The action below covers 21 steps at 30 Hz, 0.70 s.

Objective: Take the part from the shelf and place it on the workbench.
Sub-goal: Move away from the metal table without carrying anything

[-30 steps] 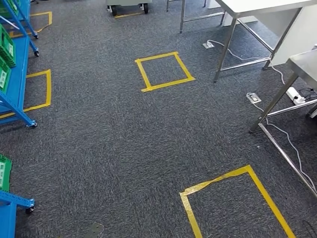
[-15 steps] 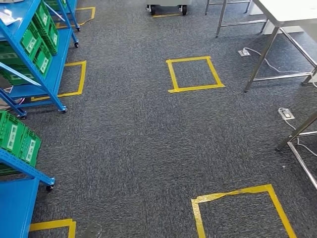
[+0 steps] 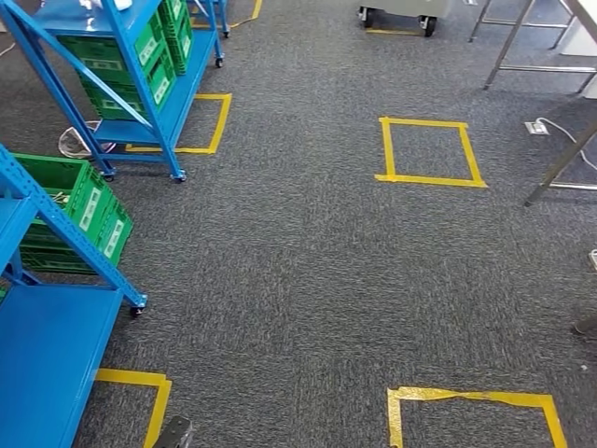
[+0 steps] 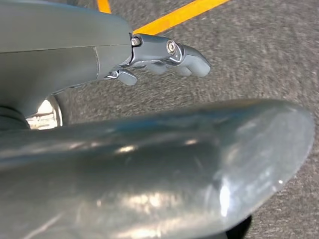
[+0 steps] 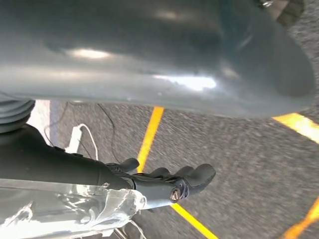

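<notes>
Grey speckled carpet (image 3: 296, 280) marked with yellow tape squares (image 3: 428, 151) spreads underfoot, and both arms hang at the robot's sides, suiting a walk: the left hand (image 4: 165, 57) and right hand (image 5: 169, 181) each hold nothing, fingers loosely extended over the floor. Nearest on the left stands a blue steel shelf on castors (image 3: 49, 327) with green plastic crates (image 3: 77, 210) on the floor beside it. A second blue shelf with crates (image 3: 151, 56) stands farther off; the part presumably lies in one of them, though I cannot tell which.

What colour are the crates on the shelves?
Green crates, with white labels, on blue shelves; clearest in the head view.
</notes>
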Each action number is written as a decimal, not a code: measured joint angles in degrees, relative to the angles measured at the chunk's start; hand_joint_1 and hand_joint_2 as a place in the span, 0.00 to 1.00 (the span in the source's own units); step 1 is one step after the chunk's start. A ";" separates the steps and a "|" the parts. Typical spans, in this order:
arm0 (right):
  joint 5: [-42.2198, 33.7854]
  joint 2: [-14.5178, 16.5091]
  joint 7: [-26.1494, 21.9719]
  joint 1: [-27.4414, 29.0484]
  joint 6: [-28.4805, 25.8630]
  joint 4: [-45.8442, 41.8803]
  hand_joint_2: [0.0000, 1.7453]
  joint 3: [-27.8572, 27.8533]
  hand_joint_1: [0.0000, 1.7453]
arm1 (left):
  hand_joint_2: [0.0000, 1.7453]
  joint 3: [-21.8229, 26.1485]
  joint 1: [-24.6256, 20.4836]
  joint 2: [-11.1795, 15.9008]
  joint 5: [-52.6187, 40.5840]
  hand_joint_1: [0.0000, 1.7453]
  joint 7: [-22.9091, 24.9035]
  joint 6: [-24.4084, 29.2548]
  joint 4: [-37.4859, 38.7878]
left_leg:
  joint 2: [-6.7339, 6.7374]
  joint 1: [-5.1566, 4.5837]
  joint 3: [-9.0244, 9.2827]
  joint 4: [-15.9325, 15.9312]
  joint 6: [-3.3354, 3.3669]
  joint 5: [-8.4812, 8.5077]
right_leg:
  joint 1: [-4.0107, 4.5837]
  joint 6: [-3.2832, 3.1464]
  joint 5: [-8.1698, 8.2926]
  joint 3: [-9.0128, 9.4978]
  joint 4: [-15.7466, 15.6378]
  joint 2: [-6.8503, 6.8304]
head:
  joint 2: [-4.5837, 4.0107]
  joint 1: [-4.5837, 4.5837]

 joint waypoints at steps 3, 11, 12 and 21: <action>-0.11 0.06 -0.25 0.09 -0.49 0.00 0.00 0.02 0.00 | 0.00 0.23 -0.14 -0.30 0.42 0.00 -0.67 0.17 0.00 | -2.24 -0.10 -0.04 -0.05 1.04 0.11 | -0.15 0.07 -4.71 -3.86 8.57 4.96 | 0.00 0.38; 0.21 0.03 -0.15 0.32 -0.77 0.00 0.00 0.02 0.00 | 0.00 1.01 -0.26 -0.72 0.86 0.00 0.58 -1.70 0.00 | -9.14 -1.03 -0.07 0.01 1.41 0.30 | 1.17 -2.94 1.66 -3.06 1.84 11.29 | 0.00 0.47; 0.22 0.02 -0.12 0.27 -0.80 0.00 0.00 0.02 0.00 | 0.00 1.03 -0.22 -0.79 0.77 0.00 0.65 -1.64 0.00 | -9.76 -0.92 -0.24 -0.02 1.17 0.41 | 1.18 -2.98 1.66 -2.49 0.75 11.98 | 0.00 0.44; 0.25 0.05 -0.08 0.45 -0.89 0.00 0.00 -0.07 0.00 | 0.00 1.11 -0.25 -0.78 0.75 0.00 0.67 -1.12 0.00 | -3.26 -1.05 -7.50 14.37 -1.23 -6.95 | 0.81 -3.35 2.49 -1.44 -1.51 4.85 | 0.00 0.02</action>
